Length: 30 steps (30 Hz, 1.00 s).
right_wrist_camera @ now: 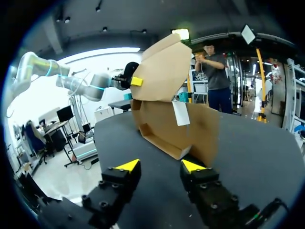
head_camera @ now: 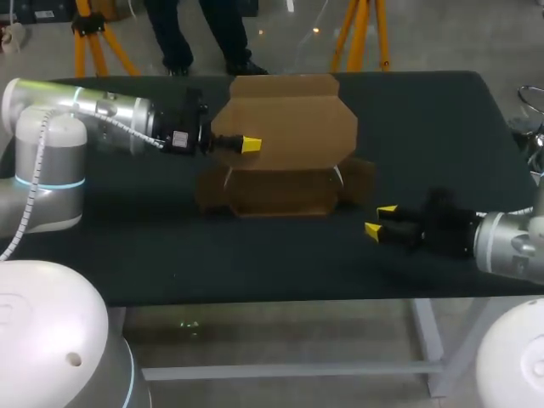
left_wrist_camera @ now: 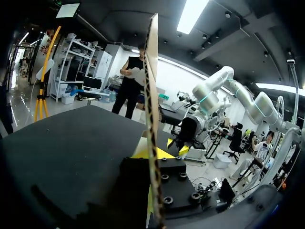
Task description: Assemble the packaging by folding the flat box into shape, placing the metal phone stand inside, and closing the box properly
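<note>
The half-formed box (head_camera: 280,194) stands toward 12 o'clock on the desk (head_camera: 255,263). The left tool (head_camera: 248,145) pinches its raised lid flap (head_camera: 297,119) at the 9 o'clock edge; such thin card may slip or crease. The right tool (head_camera: 380,219), at 4 o'clock from the box, is open.

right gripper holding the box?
No, the right gripper is open and stands apart from the cardboard box, gripping nothing.

Place: robotics lab.
Robots: two grey jointed arms, the left arm (head_camera: 106,113) and the right arm (head_camera: 510,242).
Bench: a black-topped counter (head_camera: 255,263) on a pale metal frame.
</note>
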{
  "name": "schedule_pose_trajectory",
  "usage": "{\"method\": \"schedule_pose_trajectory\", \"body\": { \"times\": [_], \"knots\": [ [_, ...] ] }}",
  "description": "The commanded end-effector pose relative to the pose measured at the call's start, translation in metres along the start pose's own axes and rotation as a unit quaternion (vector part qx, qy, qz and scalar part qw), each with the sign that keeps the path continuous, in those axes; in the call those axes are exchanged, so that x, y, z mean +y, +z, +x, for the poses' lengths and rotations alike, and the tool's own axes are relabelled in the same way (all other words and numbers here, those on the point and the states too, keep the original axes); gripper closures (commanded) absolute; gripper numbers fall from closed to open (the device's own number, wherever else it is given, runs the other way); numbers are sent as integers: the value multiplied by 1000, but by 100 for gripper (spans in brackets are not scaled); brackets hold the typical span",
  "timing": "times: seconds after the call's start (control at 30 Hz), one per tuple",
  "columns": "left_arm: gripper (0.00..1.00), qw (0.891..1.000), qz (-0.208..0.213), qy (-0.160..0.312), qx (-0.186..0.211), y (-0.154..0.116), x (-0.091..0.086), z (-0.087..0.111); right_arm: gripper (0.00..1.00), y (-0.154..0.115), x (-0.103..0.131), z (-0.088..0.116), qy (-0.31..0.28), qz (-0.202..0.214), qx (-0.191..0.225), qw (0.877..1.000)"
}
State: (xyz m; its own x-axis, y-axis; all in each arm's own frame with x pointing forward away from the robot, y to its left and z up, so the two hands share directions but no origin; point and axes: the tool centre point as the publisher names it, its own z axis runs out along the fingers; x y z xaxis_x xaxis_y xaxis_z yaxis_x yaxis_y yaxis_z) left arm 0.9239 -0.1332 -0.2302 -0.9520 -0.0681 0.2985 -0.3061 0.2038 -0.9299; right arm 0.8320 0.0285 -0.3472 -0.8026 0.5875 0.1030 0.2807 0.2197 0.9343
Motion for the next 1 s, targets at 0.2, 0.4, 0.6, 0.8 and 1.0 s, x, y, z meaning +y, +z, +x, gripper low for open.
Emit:
{"method": "schedule_pose_trajectory", "body": {
  "times": [0.2, 0.4, 0.6, 0.8, 1.0],
  "knots": [
    [100, 1000, 0, 0, 1, 1, 3, -1, 41, -9, -1, -36, -3, -14, 0, 1000],
    [100, 1000, 0, 0, 1, 1, 3, -1, 42, -4, 4, -55, -13, -13, 1, 1000],
    [100, 1000, 0, 0, 1, 1, 3, -1, 40, 6, 7, -70, -22, -9, 13, 1000],
    [100, 1000, 0, 0, 1, 1, 3, -1, 38, 18, 8, -84, -26, -7, 28, 999],
    [100, 1000, 0, 0, 1, 1, 3, -1, 36, 33, 9, -91, -35, -4, 49, 998]
  ]
}}
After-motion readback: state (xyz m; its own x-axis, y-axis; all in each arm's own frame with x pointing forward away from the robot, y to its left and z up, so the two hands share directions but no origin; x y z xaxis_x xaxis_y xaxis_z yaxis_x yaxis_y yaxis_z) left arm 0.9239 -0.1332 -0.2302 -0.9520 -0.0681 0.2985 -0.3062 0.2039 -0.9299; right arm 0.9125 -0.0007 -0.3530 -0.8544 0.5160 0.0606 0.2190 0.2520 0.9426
